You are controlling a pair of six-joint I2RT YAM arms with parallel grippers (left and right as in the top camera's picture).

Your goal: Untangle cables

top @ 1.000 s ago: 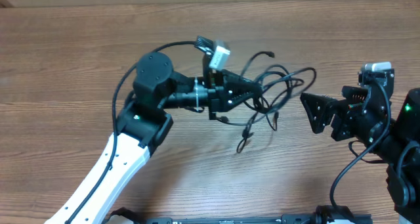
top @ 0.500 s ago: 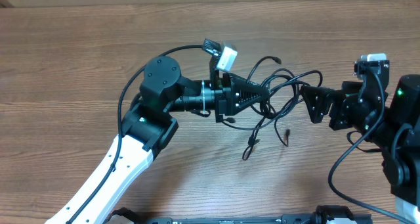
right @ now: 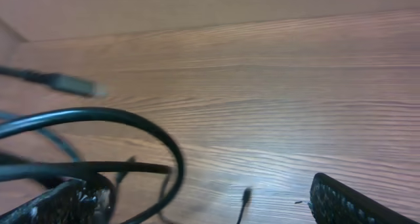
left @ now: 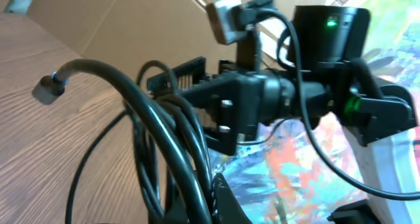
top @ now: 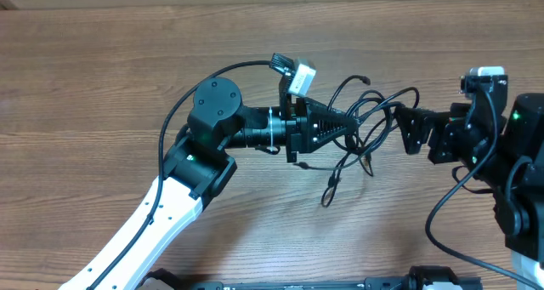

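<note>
Left gripper (top: 348,122) clamps the tangled cables (top: 371,113) above the middle of the tabletop. The spread-open right gripper (top: 405,130) likely needs to pinch one loop next.

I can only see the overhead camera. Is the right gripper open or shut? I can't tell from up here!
Observer: Open. Its wrist view shows the right gripper with fingers far apart.
Operator: Is anything between them?
Observer: Yes, a loop of the cables arches through the gap, not pinched.
Operator: What about the left gripper?
Observer: In its wrist view the bunch runs down into the left gripper, and one plug sticks up free.
</note>
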